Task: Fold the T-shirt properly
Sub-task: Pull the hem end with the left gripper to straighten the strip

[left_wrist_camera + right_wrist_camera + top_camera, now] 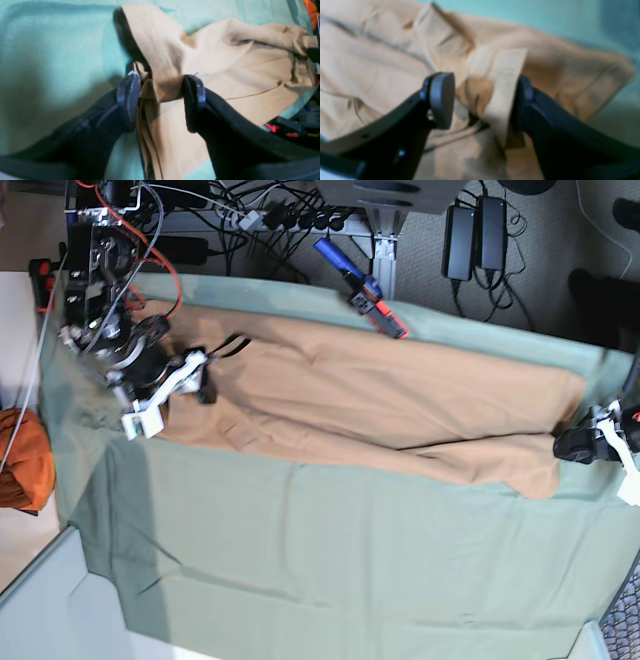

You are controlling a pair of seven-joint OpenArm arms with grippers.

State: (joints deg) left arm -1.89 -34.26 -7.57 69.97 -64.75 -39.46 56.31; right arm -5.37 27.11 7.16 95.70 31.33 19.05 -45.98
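Note:
The tan T-shirt [380,410] lies stretched out lengthwise across the far half of the table, creased along its middle. My left gripper [583,446] is at the shirt's right end. In the left wrist view it [162,95] stands open, with a loose fold of the T-shirt [225,62] lying between its fingers. My right gripper [192,382] is at the shirt's left end. In the blurred right wrist view it [482,100] is open too. A hem strip of the T-shirt [382,62] leans on one finger, and a gap shows at the other.
A pale green table cloth [350,560] covers the table. An orange cloth bundle [25,460] sits off the left edge. A blue and red tool [362,298] lies at the far edge, with cables and power bricks behind it.

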